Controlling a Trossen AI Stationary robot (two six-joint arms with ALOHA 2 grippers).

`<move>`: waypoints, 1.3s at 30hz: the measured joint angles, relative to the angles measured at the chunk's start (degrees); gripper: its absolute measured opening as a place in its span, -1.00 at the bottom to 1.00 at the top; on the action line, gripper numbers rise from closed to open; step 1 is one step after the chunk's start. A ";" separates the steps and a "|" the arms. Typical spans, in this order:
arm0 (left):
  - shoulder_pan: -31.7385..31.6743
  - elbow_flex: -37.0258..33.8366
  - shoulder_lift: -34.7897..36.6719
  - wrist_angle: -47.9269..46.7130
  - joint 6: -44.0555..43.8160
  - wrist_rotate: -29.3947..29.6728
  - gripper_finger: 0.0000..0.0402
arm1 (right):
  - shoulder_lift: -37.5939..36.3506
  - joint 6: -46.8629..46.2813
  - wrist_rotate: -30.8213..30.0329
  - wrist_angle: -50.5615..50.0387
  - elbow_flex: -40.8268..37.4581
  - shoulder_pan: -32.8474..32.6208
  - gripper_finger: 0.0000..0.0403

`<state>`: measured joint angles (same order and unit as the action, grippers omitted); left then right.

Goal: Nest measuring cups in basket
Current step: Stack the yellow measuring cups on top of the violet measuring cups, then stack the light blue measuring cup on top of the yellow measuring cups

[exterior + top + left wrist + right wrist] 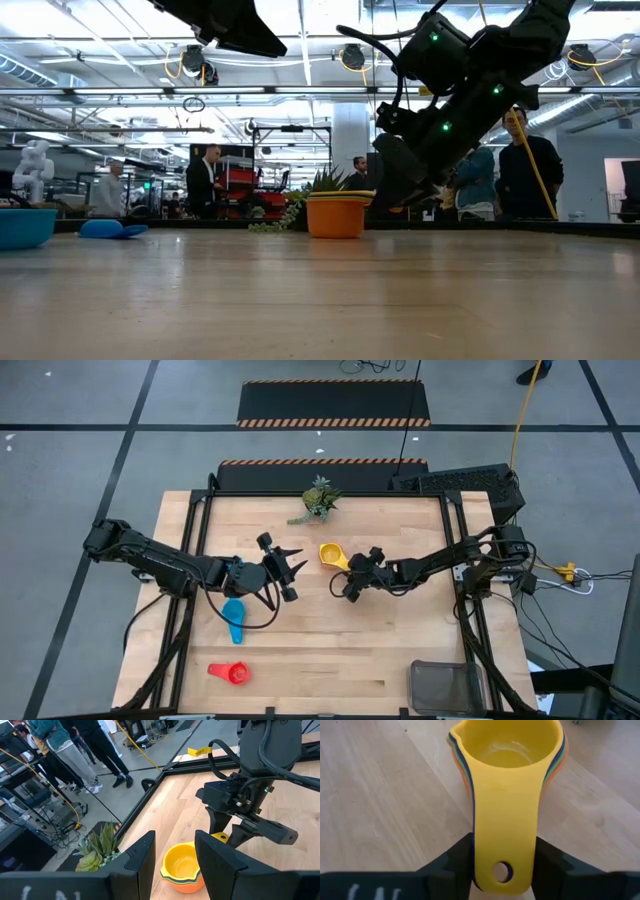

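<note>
Yellow plastic shows on top of a nested stack of measuring cups (331, 553) that sits on the wooden counter (400, 650) near its middle, in front of a small green plant sprig (317, 500); edges of orange, green and dark blue cups show beneath the yellow one in the right wrist view. The right tool (350, 575) has its two fingers pinching the stack's flat handle from both sides. The left tool (290, 570) hovers just beside the stack, fingers spread apart with nothing between them. A light blue cup (234, 618) lies on the counter below the left tool, and a red cup (231, 674) lies nearer the front edge. The dark wire-mesh basket (447, 687) stands at the front right corner, well apart from the cups.
</note>
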<state>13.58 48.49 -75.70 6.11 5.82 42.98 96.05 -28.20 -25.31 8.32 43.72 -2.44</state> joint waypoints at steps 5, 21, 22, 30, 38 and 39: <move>0.00 0.00 0.00 -0.02 -0.02 0.00 -0.30 | 0.00 -0.04 0.01 0.02 0.00 -0.02 -0.33; 0.00 0.00 0.00 -12.54 -10.17 -1.70 -0.30 | -5.62 2.26 -0.03 -3.39 -0.07 -0.02 0.49; 0.00 0.00 0.00 -13.79 -11.38 -2.11 -0.30 | -6.87 2.89 -0.07 -3.99 -0.07 -0.02 0.50; 4.84 0.00 0.00 -21.70 -20.00 -6.44 -0.30 | -17.14 10.08 -0.08 -7.52 -0.68 -2.21 0.49; 16.67 0.00 -0.02 -27.33 -25.09 -7.38 -0.30 | -24.37 16.08 -0.11 -7.34 -3.45 -5.20 0.49; 17.85 0.00 -0.02 -27.79 -25.75 -7.34 -0.30 | -24.91 16.52 -0.08 -7.23 -3.61 -5.44 0.49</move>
<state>31.43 48.49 -75.72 -21.68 -19.93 35.64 71.14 -11.68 -25.39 1.09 40.12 -7.87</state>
